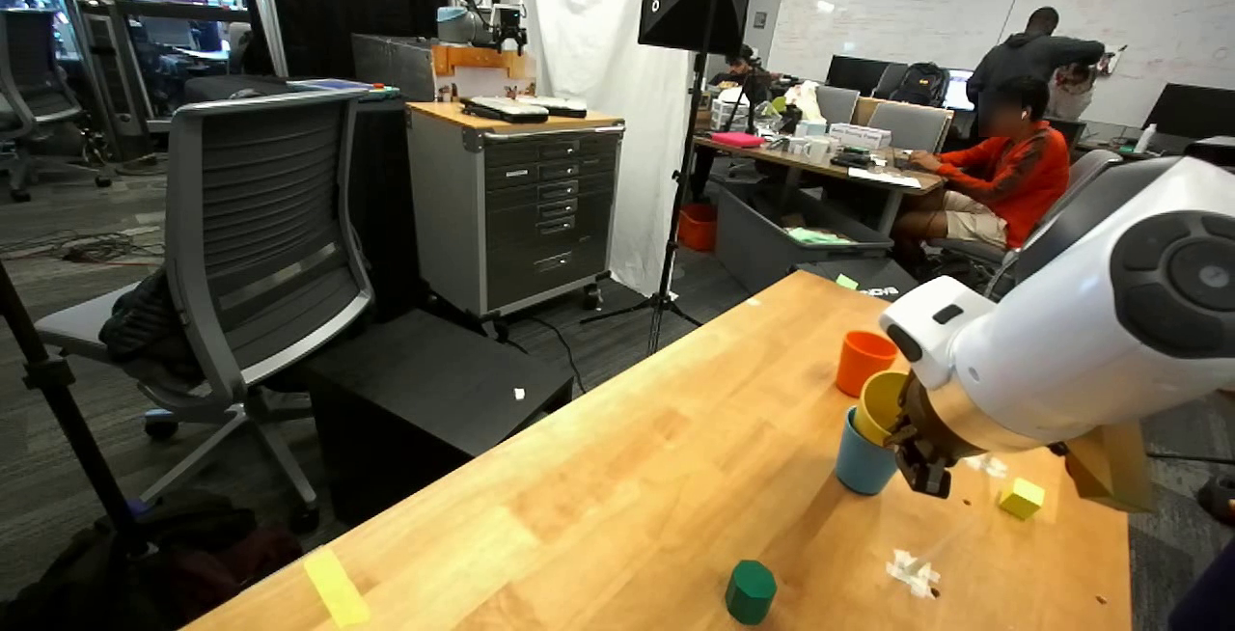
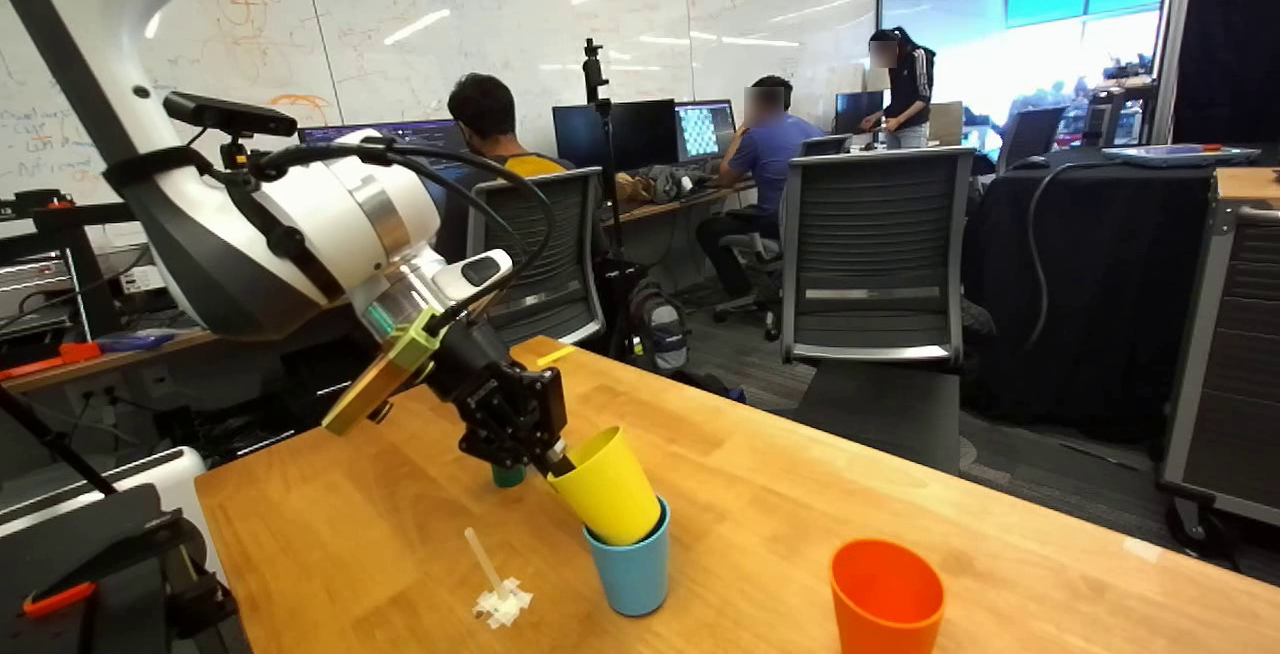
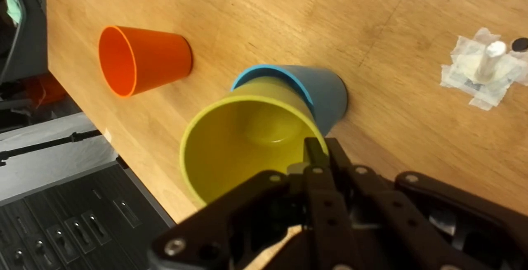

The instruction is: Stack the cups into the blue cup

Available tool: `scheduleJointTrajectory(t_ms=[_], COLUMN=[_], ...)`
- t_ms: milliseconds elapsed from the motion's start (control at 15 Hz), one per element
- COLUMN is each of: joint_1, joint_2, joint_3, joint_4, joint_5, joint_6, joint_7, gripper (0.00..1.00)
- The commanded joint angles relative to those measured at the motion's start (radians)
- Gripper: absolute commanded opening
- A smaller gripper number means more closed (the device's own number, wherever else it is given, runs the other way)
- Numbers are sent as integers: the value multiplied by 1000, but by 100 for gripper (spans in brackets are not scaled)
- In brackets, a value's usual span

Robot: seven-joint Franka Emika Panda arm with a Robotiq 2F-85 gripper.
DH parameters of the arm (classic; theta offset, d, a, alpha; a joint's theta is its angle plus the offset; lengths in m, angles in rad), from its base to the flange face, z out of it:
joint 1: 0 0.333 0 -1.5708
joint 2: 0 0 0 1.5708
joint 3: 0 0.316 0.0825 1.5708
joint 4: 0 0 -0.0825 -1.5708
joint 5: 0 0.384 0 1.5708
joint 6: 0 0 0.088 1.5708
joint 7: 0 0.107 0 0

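A white robot arm (image 2: 340, 219) is slanting down from the left in an exterior view, its black jaws clamping the arm-side edge of a yellow cup (image 2: 605, 489); in the wrist view one jaw is sitting inside the cup and the other outside, pinching the thin wall between them. The yellow cup is extending to the right of the jaws and below, its long axis leaning: the mouth is tipping toward the arm, the base is pointing down and to the right. That base is poking into the mouth of a blue cup (image 2: 632, 574), which is standing upright on the wooden tabletop (image 2: 760, 534); how the walls are meeting inside is hidden. The coming move is likely turning on those unmatched axes, one straight and one tilted, and is probably calling for a swing of the yellow mouth to the right, away from the arm, before the cup is going down fully. Pushing at the pinched edge alone could be deepening the tilt or upsetting the blue cup. Farther right, an orange-red cup (image 2: 888, 604) is standing upright and apart from the pair, not yet stacked and presumably waiting its turn.
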Motion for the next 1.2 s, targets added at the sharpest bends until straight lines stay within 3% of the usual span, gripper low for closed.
scheduleJointTrajectory(t_ms=[0, 533, 933, 1133], joint_1=[-5, -25, -77, -107], joint_2=[3, -29, -167, -247], joint_3=[2, -4, -14, -3], joint_4=[18, 24, -14, -24], joint_5=[26, 83, 230, 371], joint_6=[6, 30, 113, 152], joint_7=[-13, -51, -164, -275], gripper=[36, 98, 100, 100])
